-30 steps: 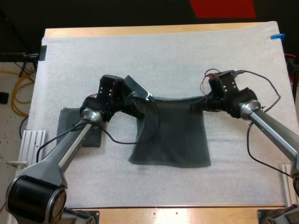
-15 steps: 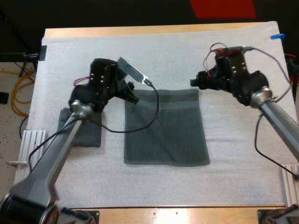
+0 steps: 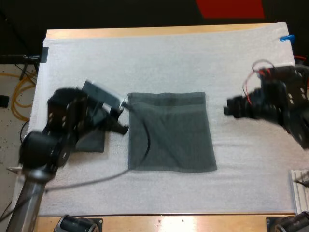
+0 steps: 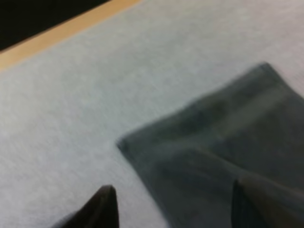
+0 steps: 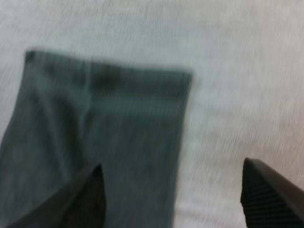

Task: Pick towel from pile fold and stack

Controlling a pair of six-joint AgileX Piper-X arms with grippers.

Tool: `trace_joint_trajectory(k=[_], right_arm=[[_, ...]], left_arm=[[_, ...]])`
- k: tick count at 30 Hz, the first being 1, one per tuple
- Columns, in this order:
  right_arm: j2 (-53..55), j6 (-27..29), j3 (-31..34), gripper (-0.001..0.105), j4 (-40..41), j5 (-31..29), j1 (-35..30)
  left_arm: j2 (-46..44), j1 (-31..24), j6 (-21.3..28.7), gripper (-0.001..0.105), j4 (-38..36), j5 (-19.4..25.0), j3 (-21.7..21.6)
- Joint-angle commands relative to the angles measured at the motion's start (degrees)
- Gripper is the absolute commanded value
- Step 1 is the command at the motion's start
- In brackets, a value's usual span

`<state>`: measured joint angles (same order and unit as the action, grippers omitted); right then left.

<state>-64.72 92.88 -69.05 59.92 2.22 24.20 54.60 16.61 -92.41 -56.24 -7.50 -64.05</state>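
Note:
A dark grey-green towel point(image 3: 169, 131) lies flat and spread out in a near square on the middle of the white mat point(image 3: 164, 58). My left gripper point(image 3: 120, 126) hovers just off the towel's left edge, open and holding nothing. In the left wrist view the towel's corner point(image 4: 218, 156) lies ahead of its spread fingertips point(image 4: 102, 204). My right gripper point(image 3: 231, 109) is to the right of the towel, open and empty. The right wrist view has the towel's edge point(image 5: 95, 137) between its parted fingers point(image 5: 266, 194). A second, folded towel point(image 3: 91, 141) lies at the mat's left, partly under my left arm.
The mat covers most of the wooden table point(image 3: 145, 32). A metal rail point(image 3: 299, 186) sits at the right table edge.
Both grippers let go of the towel's far corners and drew apart, left arm back to the left, right arm to the right. The towel now lies flat and square.

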Motion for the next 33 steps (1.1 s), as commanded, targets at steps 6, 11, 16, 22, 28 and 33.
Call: trace_joint_trajectory(k=[6,11,16,22,28,33], right_arm=[[10.36,-7.42,10.87,0.059,1.69,0.46,3.26],[14.22,-11.0,19.95,0.059,1.03,0.64,4.16],[13.99,-13.03,30.39,0.059,-3.99,3.87,4.05],[10.36,-21.12,40.54,0.059,-18.51,11.49,4.05],[2.21,-29.99,45.28,0.059,-34.04,18.18,4.05],[-5.22,-32.52,45.31,0.059,-39.86,20.95,4.05]], left_arm=[[-10.73,0.04,-5.5,0.05,-6.0,-1.62,5.77],[-17.18,0.04,-9.05,0.05,-6.7,-4.12,12.66],[-19.89,0.04,-11.49,0.05,-6.7,-7.96,19.32],[-19.88,0.04,-11.7,0.05,-6.44,-9.0,23.15],[-19.88,0.04,-11.7,0.05,-5.69,-9.01,23.55],[-19.88,0.04,-11.7,0.05,-5.15,-9.12,23.55]])
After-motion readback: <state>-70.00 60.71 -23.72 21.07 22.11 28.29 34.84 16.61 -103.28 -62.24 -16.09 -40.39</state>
